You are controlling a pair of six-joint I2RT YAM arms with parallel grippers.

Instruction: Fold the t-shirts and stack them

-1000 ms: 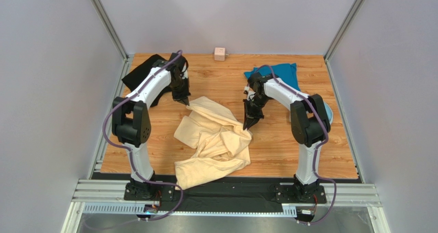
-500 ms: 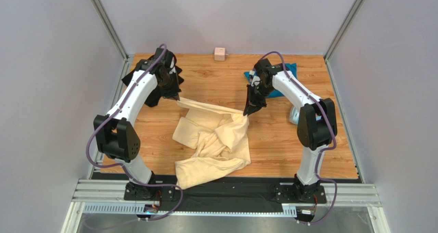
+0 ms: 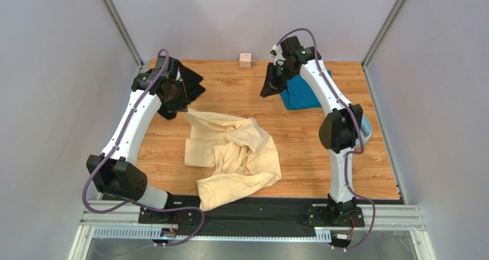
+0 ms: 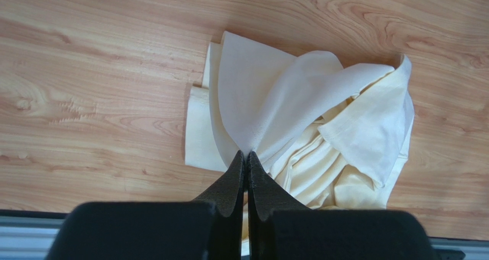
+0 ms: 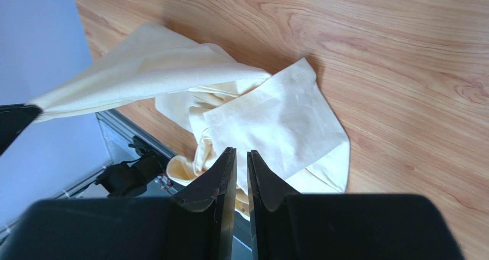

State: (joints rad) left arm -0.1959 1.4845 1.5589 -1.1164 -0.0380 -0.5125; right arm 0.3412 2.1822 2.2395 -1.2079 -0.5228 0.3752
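We see matt, soft, creased cloth on the cream t-shirt (image 3: 235,151), the teal t-shirt (image 3: 303,94) and the black t-shirt (image 3: 195,80), a smooth wood-grain table (image 3: 304,145) with slight sheen, silvery metal rails (image 3: 109,217) and glossy white plastic arm shells (image 3: 133,122)

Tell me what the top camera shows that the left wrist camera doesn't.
Only the top view: the black shirt, teal shirt, pink cube and the right tool. Both: the left tool pinched shut on a fold of the cream shirt, and the crumpled cream shirt on the wooden table.
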